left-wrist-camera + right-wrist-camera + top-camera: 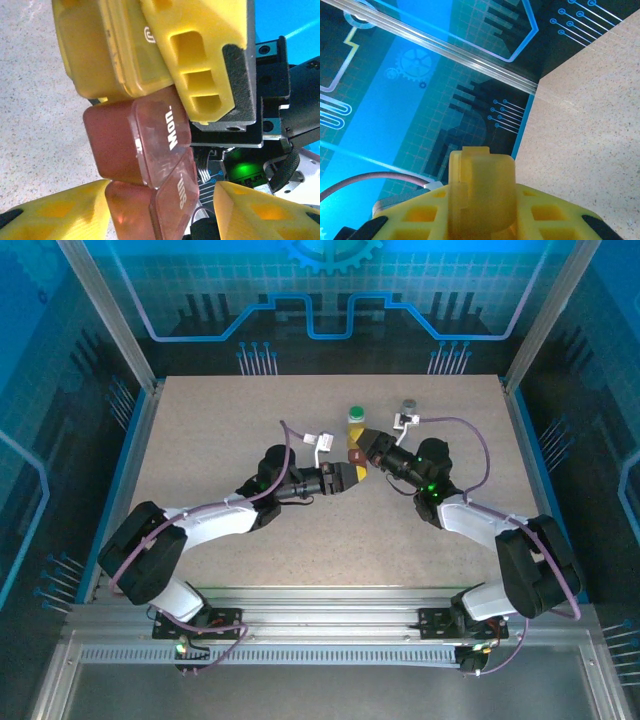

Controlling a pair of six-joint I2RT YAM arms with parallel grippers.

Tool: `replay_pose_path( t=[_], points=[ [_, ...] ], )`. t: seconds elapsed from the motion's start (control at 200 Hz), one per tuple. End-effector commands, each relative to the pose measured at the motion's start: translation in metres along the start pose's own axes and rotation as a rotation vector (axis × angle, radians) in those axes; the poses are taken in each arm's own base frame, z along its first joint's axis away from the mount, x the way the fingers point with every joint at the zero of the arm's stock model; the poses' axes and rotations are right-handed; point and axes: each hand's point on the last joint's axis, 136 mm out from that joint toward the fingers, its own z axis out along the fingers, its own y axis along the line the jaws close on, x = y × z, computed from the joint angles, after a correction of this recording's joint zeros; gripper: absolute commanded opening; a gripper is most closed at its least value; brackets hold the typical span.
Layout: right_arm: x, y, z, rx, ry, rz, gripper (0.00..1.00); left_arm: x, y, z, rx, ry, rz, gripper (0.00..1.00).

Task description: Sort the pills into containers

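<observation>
**Three-cell pill strip btwn grippers**

Pill strip [131, 142]: 1 translucent yellow cell, 2 red-brown w/ clear lids marked "Mon." and "Sun". R gripper [368, 446] clamped on yellow cell. L gripper [160, 212] jaws apart round lowest red-brown cell. Strip just near side of green-capped bottle [356, 418]; vial [408, 406] beside.

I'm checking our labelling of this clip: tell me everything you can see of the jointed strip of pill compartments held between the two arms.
The translucent plastic pill-compartment strip has one yellow-amber cell and two dark red-brown cells, whose lids read "Mon." and "Sun". It is bent at the joints and sits mid-table, close to the white bottle with the green cap. The right pincer is shut on the yellow cell; the left pincer straddles the "Sun" cell, jaws open.
</observation>
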Motion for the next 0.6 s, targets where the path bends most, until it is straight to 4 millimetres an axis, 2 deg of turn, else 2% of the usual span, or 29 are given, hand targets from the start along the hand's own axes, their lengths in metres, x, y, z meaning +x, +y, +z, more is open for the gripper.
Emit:
replay_pose_path(
  t=[0.0,0.1,0.19,0.37,0.485,0.5,0.55,0.595],
  points=[
    [0.0,0.028,0.006,-0.098,0.008,-0.004,0.11,-0.003,-0.011,0.003,0.057,-0.008,0.012,0.55],
    [0.002,0.029,0.008,-0.121,0.013,0.013,0.11,-0.004,-0.012,0.003,0.067,-0.017,0.015,0.44],
    [0.004,0.03,0.008,-0.13,0.017,0.018,0.11,-0.004,-0.012,0.003,0.065,-0.018,0.016,0.38],
    [0.007,0.029,0.01,-0.12,0.027,0.005,0.11,-0.006,-0.012,0.0,0.05,-0.027,0.026,0.0],
    [0.008,0.025,0.011,-0.116,0.035,0.007,0.11,-0.005,-0.01,-0.003,0.02,-0.019,0.041,0.0],
    [0.008,0.025,0.012,-0.117,0.037,0.01,0.11,-0.005,-0.01,-0.003,0.018,-0.016,0.043,0.07],
    [0.007,0.026,0.013,-0.125,0.037,0.012,0.11,-0.004,-0.01,-0.005,0.004,-0.01,0.048,0.44],
    [0.006,0.028,0.014,-0.131,0.038,0.011,0.11,-0.005,-0.01,-0.008,-0.015,-0.015,0.057,0.53]
  ],
)
